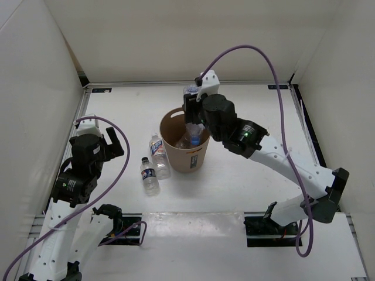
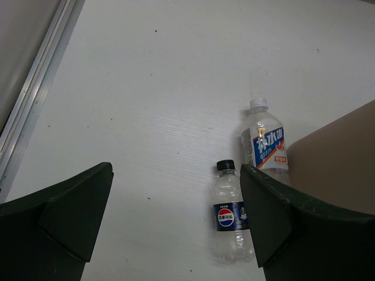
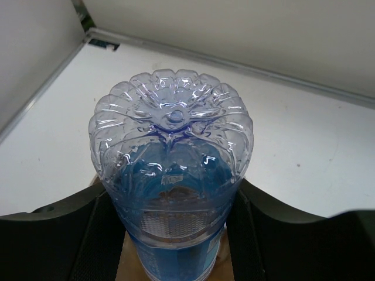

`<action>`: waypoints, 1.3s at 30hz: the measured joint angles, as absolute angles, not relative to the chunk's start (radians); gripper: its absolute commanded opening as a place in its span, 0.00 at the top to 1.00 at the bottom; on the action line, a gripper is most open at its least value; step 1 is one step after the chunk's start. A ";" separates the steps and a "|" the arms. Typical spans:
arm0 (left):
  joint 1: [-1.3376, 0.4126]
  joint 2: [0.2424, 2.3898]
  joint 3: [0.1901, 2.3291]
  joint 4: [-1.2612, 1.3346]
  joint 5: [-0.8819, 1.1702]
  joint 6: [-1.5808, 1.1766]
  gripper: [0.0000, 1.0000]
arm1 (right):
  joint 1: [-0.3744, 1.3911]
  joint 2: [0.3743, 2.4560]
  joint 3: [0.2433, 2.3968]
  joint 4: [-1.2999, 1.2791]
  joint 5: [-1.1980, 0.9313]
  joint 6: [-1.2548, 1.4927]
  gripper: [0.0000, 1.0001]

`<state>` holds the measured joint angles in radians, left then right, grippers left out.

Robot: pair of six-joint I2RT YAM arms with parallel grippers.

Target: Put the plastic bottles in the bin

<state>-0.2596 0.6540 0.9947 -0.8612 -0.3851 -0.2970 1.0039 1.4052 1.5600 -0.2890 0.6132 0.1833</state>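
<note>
Clamping the right gripper [image 1: 193,110] narrowly on a clear blue-labelled bottle [image 3: 173,175], base pointing back at the wrist camera, directly over the tan bin [image 1: 179,158]. Showing a second bottle [image 1: 188,139] inside the bin, beneath that gripper. Hovering the left gripper [image 2: 176,199] wide open and empty above the white surface [image 2: 146,88]. Framing, just ahead of its right finger, a dark-capped bottle [image 2: 231,219] and, beyond, a white-capped bottle [image 2: 265,143], both beside the bin.

bin [image 1: 188,159]: tan-brown, kinda cardboardy
ribbed bottle [image 3: 171,170]: clear, blue inside, petal base
black-cap bottle [image 2: 231,216]: navy label
white-cap bottle [image 2: 266,143]: blue-and-white label
worktop [image 2: 146,88]: white
</note>
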 measured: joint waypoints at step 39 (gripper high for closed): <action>-0.270 1.012 0.914 -0.813 0.064 -0.476 0.00 | 0.927 0.876 1.467 -0.736 0.314 0.434 0.10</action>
